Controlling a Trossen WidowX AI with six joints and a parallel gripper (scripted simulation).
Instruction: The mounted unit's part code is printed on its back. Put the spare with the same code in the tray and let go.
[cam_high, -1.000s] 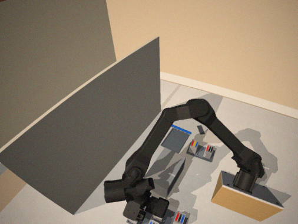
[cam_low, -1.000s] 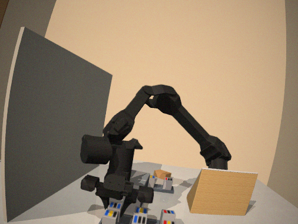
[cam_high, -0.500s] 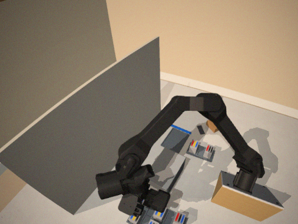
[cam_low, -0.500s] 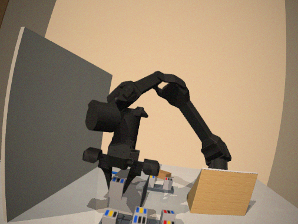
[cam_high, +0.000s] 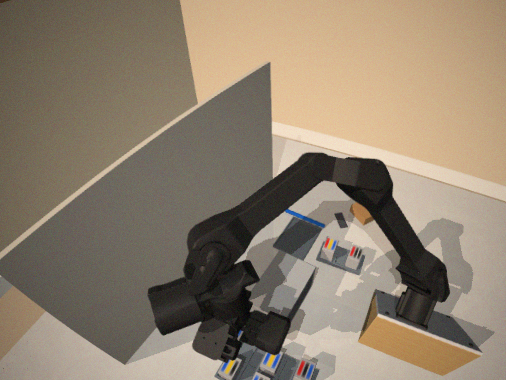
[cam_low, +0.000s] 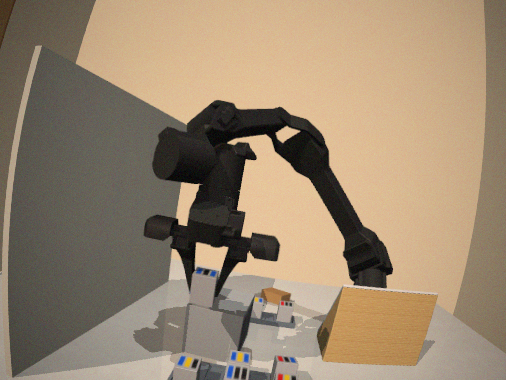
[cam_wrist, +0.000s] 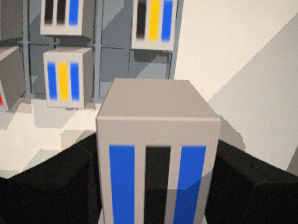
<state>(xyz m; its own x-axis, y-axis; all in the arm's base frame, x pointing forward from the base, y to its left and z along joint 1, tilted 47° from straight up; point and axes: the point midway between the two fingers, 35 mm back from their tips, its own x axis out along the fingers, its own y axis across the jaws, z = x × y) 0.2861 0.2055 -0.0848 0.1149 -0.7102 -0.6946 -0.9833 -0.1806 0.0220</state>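
My gripper (cam_low: 205, 291) (cam_wrist: 150, 139) (cam_high: 234, 346) is shut on a grey spare block (cam_low: 202, 294) (cam_wrist: 157, 163) with blue, black and blue stripes. It holds the block upright above the grey rack of spares (cam_wrist: 109, 12) (cam_high: 282, 369) (cam_low: 215, 372). In the wrist view the rack holds a black-black-blue spare (cam_wrist: 61, 4), a black-yellow-blue spare (cam_wrist: 154, 18) and a blue-yellow-blue spare (cam_wrist: 64, 78). A tall grey unit (cam_high: 297, 282) (cam_low: 210, 330) stands just behind the rack. The flat dark tray (cam_high: 298, 236) with a blue edge lies farther back, beyond that unit.
A large grey wall panel (cam_high: 150, 210) (cam_low: 90, 210) stands close on the left. A small holder (cam_high: 340, 257) (cam_low: 272, 309) with two striped blocks sits mid-table, a small wooden block (cam_high: 362, 213) behind it. The arm's wooden base box (cam_high: 415, 345) (cam_low: 377, 325) is on the right.
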